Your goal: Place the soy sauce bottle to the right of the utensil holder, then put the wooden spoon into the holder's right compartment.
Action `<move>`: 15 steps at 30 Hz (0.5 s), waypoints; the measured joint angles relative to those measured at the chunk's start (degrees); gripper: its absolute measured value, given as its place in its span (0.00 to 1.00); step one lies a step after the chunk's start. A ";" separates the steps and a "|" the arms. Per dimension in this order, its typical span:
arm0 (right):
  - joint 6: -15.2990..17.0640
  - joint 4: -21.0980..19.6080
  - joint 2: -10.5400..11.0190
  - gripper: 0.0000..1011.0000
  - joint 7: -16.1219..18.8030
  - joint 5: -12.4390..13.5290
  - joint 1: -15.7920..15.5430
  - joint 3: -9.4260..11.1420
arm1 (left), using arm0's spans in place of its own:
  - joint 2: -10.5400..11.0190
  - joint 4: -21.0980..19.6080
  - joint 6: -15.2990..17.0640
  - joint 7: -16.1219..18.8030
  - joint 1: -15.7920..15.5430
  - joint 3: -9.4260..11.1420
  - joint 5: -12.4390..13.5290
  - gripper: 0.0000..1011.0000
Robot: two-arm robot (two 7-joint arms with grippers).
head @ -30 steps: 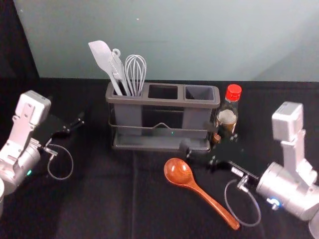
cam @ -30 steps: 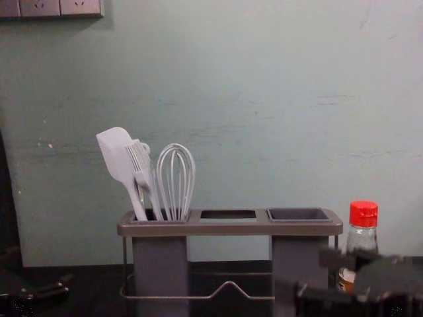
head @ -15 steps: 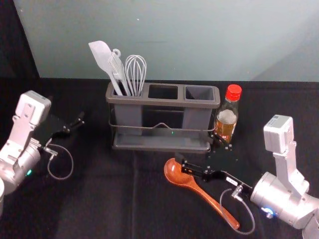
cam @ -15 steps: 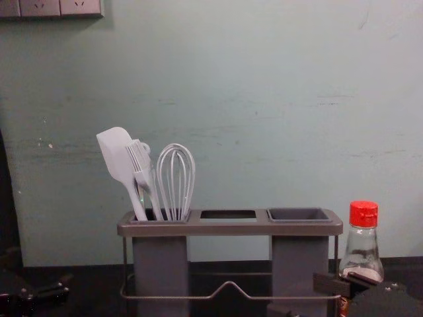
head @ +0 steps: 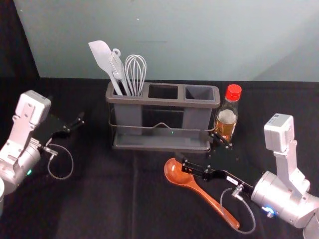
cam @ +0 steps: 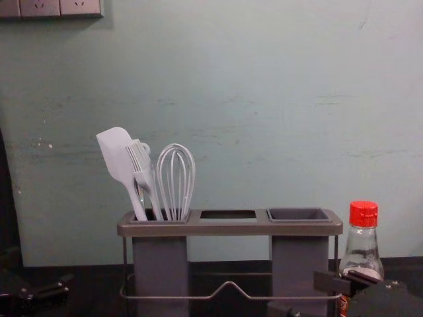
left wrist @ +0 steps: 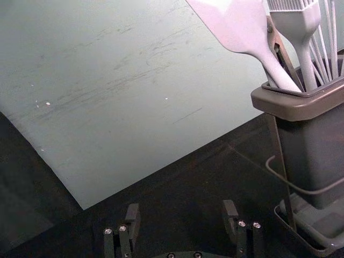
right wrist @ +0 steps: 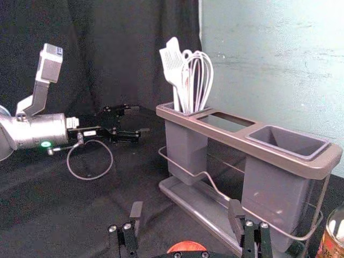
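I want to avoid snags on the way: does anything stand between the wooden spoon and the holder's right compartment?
Yes: the holder's front wire rail and raised rim, so the spoon likely needs lifting over both. The open right gripper is there too. The soy sauce bottle stands aside, right of the holder.

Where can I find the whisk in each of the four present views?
Head view: whisk, left of centre, in the holder, left compartment.
Chest view: whisk, left of centre.
Left wrist view: whisk, beside the brush, cut off by picture edge.
Right wrist view: whisk, beside the brush.
Shared landmark: the holder's rim.
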 joint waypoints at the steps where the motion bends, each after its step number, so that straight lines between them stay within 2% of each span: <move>1: -0.12 0.07 -0.04 0.99 -0.01 -0.01 0.00 -0.02 | 0.00 0.00 0.00 0.00 0.00 0.00 0.00 0.99; 6: 1.31 -0.19 0.20 0.99 -0.36 -0.78 0.09 -0.88 | 0.00 0.00 0.00 0.00 0.00 0.00 0.00 0.99; 9: 6.13 -2.30 1.14 0.99 -1.95 -2.88 0.46 -2.06 | 0.00 0.00 0.00 0.00 0.00 0.00 0.00 0.99; 12: 9.93 -3.79 1.61 0.99 -2.91 -3.60 0.73 -2.47 | 0.00 0.00 0.00 0.00 0.00 0.00 0.00 0.99; 13: 13.00 -4.96 1.90 0.99 -3.62 -3.84 0.96 -2.62 | 0.00 0.00 0.00 0.00 0.00 0.00 0.00 0.99; 15: 16.05 -6.10 2.09 0.99 -4.42 -4.08 1.24 -2.72 | 0.00 0.00 0.00 0.00 0.00 0.00 0.00 0.99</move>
